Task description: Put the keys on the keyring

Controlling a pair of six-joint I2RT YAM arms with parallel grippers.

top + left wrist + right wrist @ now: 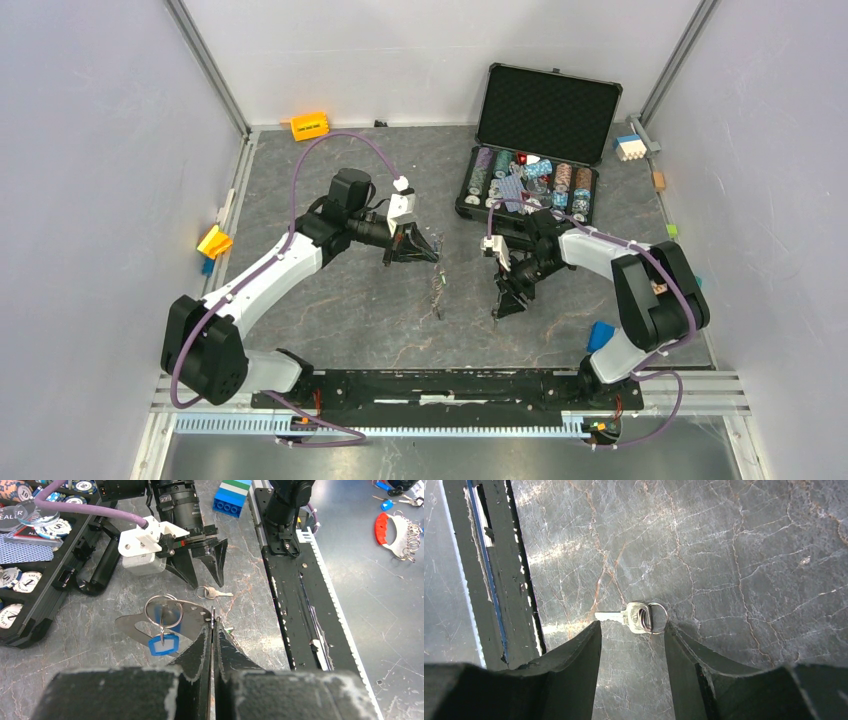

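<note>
Right end effector (632, 624) astride flat silver key (630, 616)

We saw a silver key (624, 616) on the grey, pale-veined worktop (749, 555), a silver keyring (190, 622) with a blue tag (163, 644), and black fingers (574, 665).

Both arms wore white shells over black joints — the left arm (270, 272) and the right arm (597, 247) alike. A purple cable (100, 511) looped along each. The left gripper (212, 630) and right gripper (632, 626) had black, wedge-shaped fingers (574, 670), scuffed pale at the edges — a white camera mount (142, 545) sat behind the right one.
</note>
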